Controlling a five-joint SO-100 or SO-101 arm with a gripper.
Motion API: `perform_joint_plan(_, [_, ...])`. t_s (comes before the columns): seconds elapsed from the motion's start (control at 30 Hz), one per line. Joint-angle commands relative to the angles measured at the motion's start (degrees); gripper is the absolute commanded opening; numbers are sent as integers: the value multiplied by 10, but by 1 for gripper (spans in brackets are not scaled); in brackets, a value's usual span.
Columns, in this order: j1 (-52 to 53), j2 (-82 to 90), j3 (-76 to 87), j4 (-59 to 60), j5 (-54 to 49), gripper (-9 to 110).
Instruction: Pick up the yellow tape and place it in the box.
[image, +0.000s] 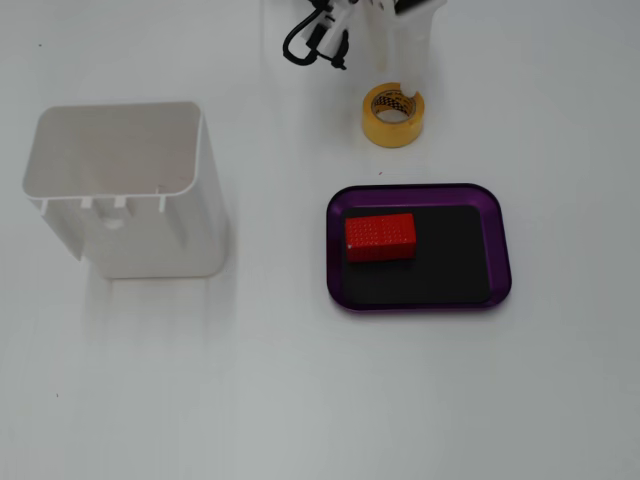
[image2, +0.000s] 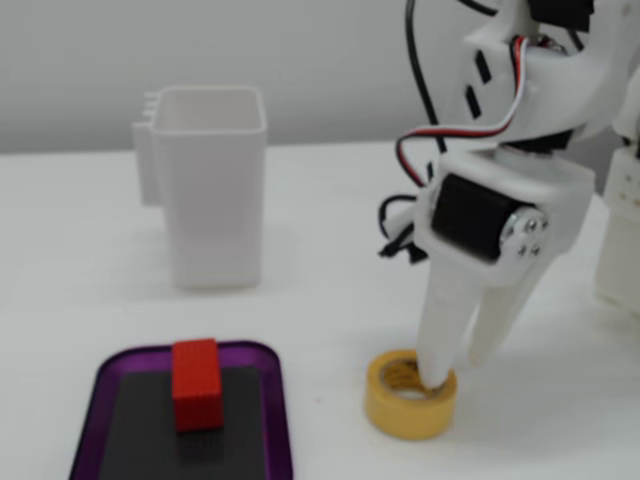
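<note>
White plastic makes up your gripper (image2: 452, 372), and in a fixed view it comes down from the arm onto the yellow tape (image2: 410, 395). One finger (image2: 443, 325) goes inside the core of the roll, the other finger (image2: 497, 320) stands outside the wall on the right of that view, so the jaws are a little apart with the wall of the roll between them. Whether they already press on the wall you cannot tell from here, the picture is soft at the tips.

The table (image: 300, 400) is plain white and the wall behind it is pale grey. The tall white container (image: 125, 185) stands upright and well apart from the other things. The box (image: 418, 246) has a glossy purple rim and a black floor, and the red block (image: 380, 237) lies inside it, toward the left side in a fixed view from above.

The yellow tape (image: 394, 115) lies flat on the table, just beside the box but outside it, near the long rim that is upper in that view. Its inner core is cardboard brown with dark print.
</note>
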Motion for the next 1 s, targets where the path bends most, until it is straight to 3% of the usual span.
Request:
perform_joint_plan(0.0, [-3, 0, 18, -27, -1, 14])
perform_joint_plan(0.43, [59, -1, 83, -98, -21, 13])
perform_joint_plan(0.6, [53, 1, 76, -89, -21, -1])
perform_joint_plan(0.67, [52, 7, 69, -76, -21, 0])
perform_joint_plan(0.97, [-8, -1, -225, 14, -20, -1])
